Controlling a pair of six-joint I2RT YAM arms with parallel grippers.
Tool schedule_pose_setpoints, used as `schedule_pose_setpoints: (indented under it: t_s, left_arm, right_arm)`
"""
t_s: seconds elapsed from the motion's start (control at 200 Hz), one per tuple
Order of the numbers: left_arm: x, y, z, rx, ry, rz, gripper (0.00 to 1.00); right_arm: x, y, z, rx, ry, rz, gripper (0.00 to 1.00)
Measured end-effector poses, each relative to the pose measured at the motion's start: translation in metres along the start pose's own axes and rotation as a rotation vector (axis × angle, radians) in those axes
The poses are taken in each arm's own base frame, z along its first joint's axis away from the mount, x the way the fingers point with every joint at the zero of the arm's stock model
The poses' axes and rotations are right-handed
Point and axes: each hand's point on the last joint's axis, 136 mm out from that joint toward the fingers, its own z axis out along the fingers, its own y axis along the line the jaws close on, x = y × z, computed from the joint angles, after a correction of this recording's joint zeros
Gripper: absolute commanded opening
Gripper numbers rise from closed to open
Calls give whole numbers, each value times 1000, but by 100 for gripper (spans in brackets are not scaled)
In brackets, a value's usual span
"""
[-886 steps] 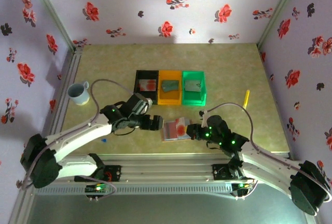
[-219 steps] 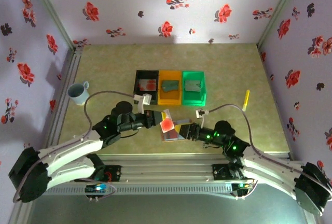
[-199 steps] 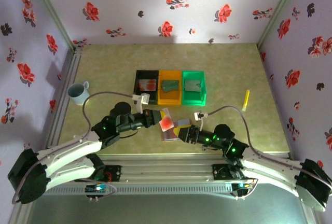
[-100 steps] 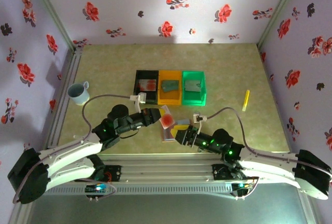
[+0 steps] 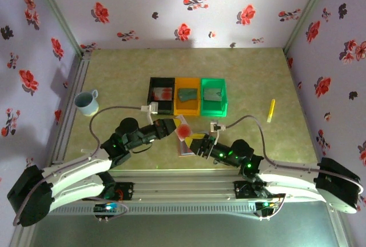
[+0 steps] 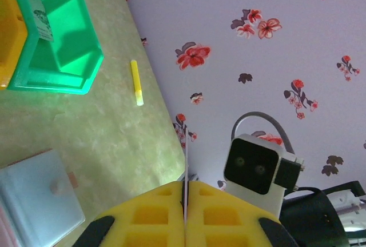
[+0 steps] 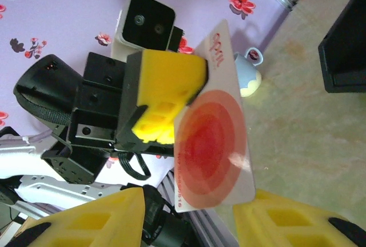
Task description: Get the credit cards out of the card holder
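Credit card [image 7: 213,144] txt too blurry

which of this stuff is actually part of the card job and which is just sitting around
Job: credit card in the left gripper; card holder on the table.
Lying about: mug, yellow marker, black bin, orange bin, green bin.

The left arm [image 5: 86,158] reaches from the near left toward the middle of the table, forearm angled up. The left gripper [image 5: 176,129] has its yellow fingers [image 6: 229,215] pressed flat together on a credit card [image 7: 214,144]. The right arm [image 5: 280,170] stretches from the near right toward the left. The right gripper [image 5: 193,142] sits just right of the left one, its jaws parted on either side of the card's lower edge.
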Motion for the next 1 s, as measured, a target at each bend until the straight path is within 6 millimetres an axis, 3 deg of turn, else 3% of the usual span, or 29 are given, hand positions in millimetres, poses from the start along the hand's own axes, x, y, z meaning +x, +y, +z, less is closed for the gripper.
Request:
schedule_pose_setpoints:
  t_s: [0.175, 0.545, 0.88, 1.0]
  left_arm:
    - [-2, -3, -1, 14, -14, -2, 0]
    - [-6, -7, -3, 35, -37, 2, 0]
    - [-5, -8, -4, 48, -41, -2, 0]
    - [-5, -8, -4, 49, -42, -3, 11]
  right_arm:
    - [-1, 0, 6, 0, -4, 1, 34]
    - [-12, 0, 10, 7, -61, -1, 30]
    - [-19, -1, 11, 22, -99, -12, 19]
    - [-19, -2, 13, 27, -97, -15, 13]
